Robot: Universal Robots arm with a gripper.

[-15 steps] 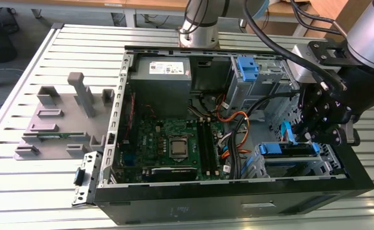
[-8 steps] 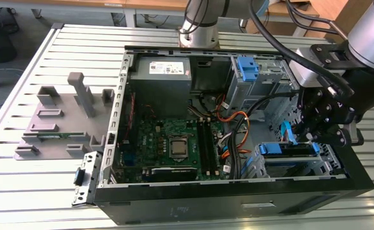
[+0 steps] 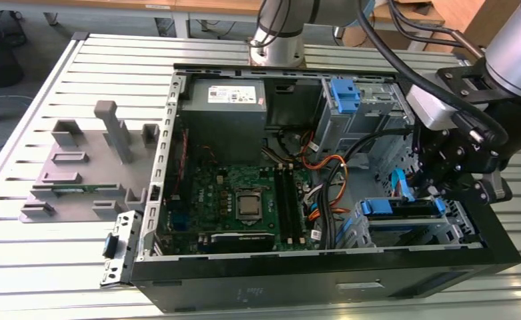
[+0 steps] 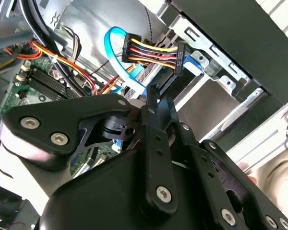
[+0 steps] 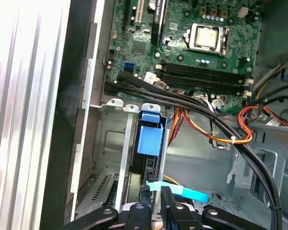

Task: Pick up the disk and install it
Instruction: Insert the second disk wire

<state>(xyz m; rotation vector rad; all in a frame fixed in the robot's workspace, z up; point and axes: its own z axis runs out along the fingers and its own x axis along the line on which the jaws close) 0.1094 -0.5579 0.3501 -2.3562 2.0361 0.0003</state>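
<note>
- The black gripper (image 3: 440, 193) hangs over the open black computer case's (image 3: 331, 273) drive cage.
- The black blue-railed disk (image 5: 149, 139) sits slotted there (edge-on).
- Whether its fingers grip anything cannot be told.

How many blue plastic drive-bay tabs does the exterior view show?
3: upper blue tab on the upright cage; two lower blue tabs on the bay at the exterior view's right. Others may be hidden.

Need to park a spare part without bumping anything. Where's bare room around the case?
Free: the slatted table beyond the grey fixture, and the strip in front of the case. Crowded: inside the case, where cables cross between motherboard and drive bay, and the tool hangs there.
</note>
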